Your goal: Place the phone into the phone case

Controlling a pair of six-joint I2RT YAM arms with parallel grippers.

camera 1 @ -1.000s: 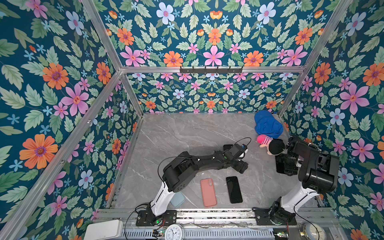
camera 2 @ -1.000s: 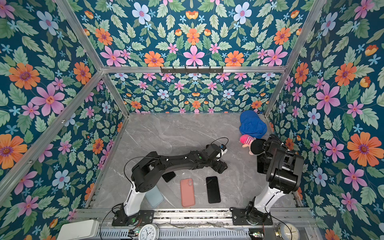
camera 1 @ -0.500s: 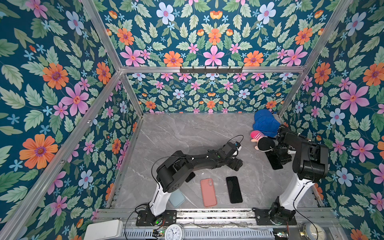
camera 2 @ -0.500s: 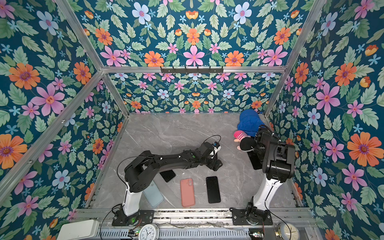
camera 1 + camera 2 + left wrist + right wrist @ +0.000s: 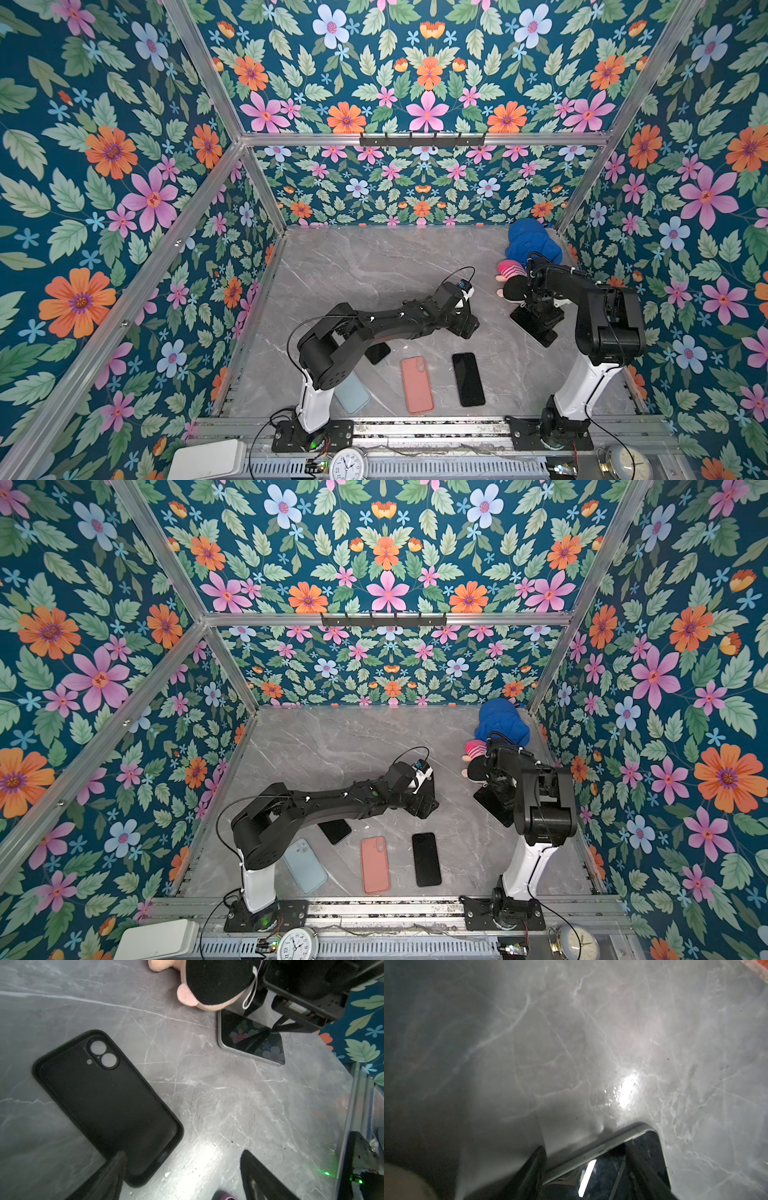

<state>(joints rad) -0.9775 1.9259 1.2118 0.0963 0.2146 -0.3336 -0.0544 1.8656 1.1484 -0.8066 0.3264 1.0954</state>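
The phone, dark-screened with a silver rim, lies flat at the right of the table. My right gripper is down at its right long side. One finger sits beside the rim and the other crosses the screen; contact is unclear. In the left wrist view an empty black phone case lies hollow side up, with the phone beyond it. My left gripper hovers open and empty just above this case.
A salmon case and a light blue case lie near the front edge. A black slab lies under the left arm. A plush doll lies at the back right, its head touching the right gripper.
The right arm has swung in from the right wall and turned at the phone's side, its jaws narrowing. The doll's head has shifted left. The left gripper has drifted slightly left.
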